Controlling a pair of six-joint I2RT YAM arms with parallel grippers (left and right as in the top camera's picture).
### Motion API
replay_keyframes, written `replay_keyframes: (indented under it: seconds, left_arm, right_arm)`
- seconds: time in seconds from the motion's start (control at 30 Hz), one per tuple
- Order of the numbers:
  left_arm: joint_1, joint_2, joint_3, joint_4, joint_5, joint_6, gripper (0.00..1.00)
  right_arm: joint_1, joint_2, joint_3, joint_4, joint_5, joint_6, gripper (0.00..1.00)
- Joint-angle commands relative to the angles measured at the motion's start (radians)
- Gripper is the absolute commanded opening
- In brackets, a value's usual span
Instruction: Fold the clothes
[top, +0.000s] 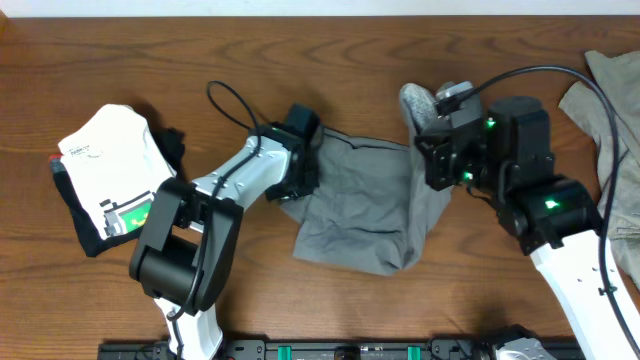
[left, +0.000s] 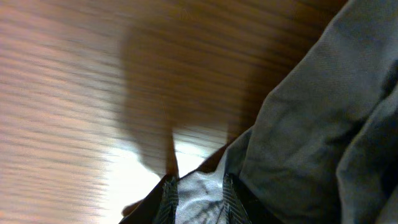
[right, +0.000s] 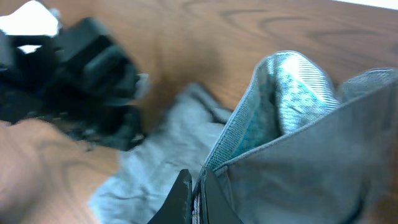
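Note:
The clothes in hand are a pair of grey shorts (top: 360, 210), spread on the brown table between both arms. My left gripper (top: 300, 170) is shut on their left edge; in the left wrist view a fold of pale cloth fills the gap of the gripper (left: 198, 196), with the rest of the shorts (left: 323, 118) to the right. My right gripper (top: 437, 150) is shut on the shorts' right edge and holds it raised. In the right wrist view the gripper (right: 198, 196) pinches the hem, and the lifted shorts (right: 311, 168) show a mesh lining (right: 289, 87).
A folded white T-shirt (top: 105, 170) lies on dark cloth at the far left. Another khaki garment (top: 610, 100) lies at the right edge. A black cable (top: 230, 105) loops behind the left arm. A rail (top: 330, 350) runs along the front edge.

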Motion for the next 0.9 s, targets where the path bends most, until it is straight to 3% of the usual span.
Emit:
replay_keyframes:
  seconds: [0.0, 0.47, 0.63, 0.73, 0.87]
  left_arm:
    - [-0.038, 0.075, -0.034, 0.035, 0.082, -0.037, 0.27]
    - [-0.045, 0.075, -0.034, 0.068, 0.083, -0.060, 0.28]
    - [-0.045, 0.075, -0.034, 0.070, 0.086, -0.060, 0.28]
    - [-0.045, 0.075, -0.034, 0.066, 0.086, -0.054, 0.27]
    - [-0.020, 0.050, -0.023, 0.001, 0.013, 0.033, 0.27]
  right_arm:
    - [0.069, 0.031, 0.036, 0.006, -0.067, -0.013, 0.01]
    - [0.287, 0.205, 0.036, 0.042, -0.066, 0.029, 0.02]
    - [0.315, 0.227, 0.036, 0.067, -0.066, 0.029, 0.27]
    - [0.313, 0.223, 0.037, 0.076, -0.066, 0.023, 0.35]
    - [0.269, 0.183, 0.051, 0.040, -0.023, -0.002, 0.38]
